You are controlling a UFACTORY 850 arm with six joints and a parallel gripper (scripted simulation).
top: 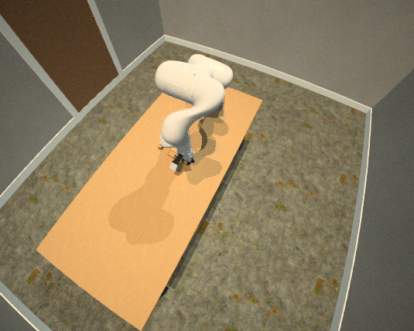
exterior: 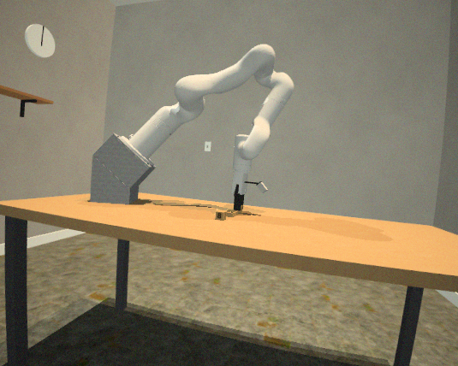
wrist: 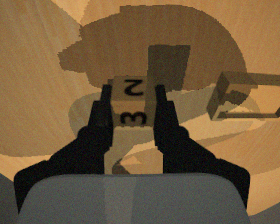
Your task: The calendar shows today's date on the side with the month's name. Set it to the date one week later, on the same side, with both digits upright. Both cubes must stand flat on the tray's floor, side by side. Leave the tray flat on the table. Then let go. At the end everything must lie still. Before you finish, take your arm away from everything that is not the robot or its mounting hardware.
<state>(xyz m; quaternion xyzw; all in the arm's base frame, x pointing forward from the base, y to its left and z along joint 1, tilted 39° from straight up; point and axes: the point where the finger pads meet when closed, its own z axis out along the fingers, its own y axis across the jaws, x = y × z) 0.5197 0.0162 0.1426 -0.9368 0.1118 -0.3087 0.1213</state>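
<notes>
Two black fingers of my gripper (wrist: 132,115) are clamped on a small tan wooden cube (wrist: 131,104), one on each side face. Its face toward my camera reads 3, the face beyond reads 2. The cube sits low over the orange wooden table (top: 102,240); whether it touches the table I cannot tell.

Just beside it, to the right in my wrist view, lies a shallow open tray of thin tan wood (wrist: 225,90); it looks empty from here. In the exterior view a second tan cube (exterior: 220,215) rests on the table near my fingers.

I judge the cube rigid, light and smooth-faced, so a squeeze on two flat opposite faces, centred, should hold it without twisting. Gripping off-centre could let it pivot while I turn it. The tray looks light enough to slide if I bump it.
</notes>
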